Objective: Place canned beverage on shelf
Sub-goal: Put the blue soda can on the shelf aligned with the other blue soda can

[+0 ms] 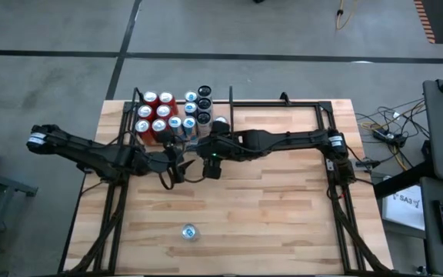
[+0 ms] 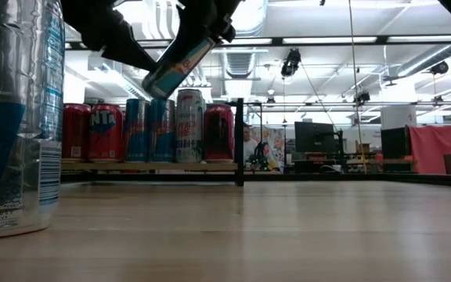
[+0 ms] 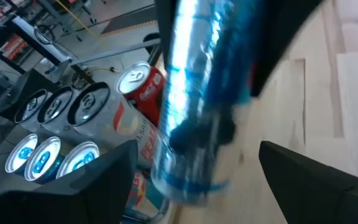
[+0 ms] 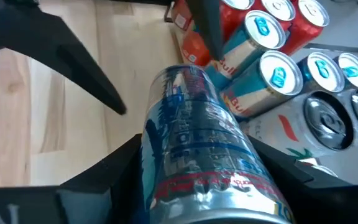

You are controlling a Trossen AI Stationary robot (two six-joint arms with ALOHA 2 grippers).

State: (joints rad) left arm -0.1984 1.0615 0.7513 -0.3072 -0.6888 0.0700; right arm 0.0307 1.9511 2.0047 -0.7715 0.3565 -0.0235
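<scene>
Slim silver-and-blue beverage can [image 4: 207,149] hung tilted above the light wood table [image 1: 283,215], just in front of the shelf [image 2: 151,166], the narrow black-framed bay with a plank floor already crowded with red, blue and silver cans [image 1: 171,115]. Right gripper [image 4: 191,165] had its fingers clamped on the can's body, gripping it crosswise! Left gripper [image 3: 194,165] sat right alongside, its two dark fingers spread wide either side of the can and touching nothing, so the right arm alone looked to be carrying it. In the low view the can leaned top-end toward the shelf, well clear of the tabletop. A second silver-and-blue can [image 1: 189,231] stood alone near the table's front edge. To finish this well, I'd judge the can needs righting before it goes down, and a gap picked among the standing cans so none get knocked; the left gripper should take the can from the right one first.
</scene>
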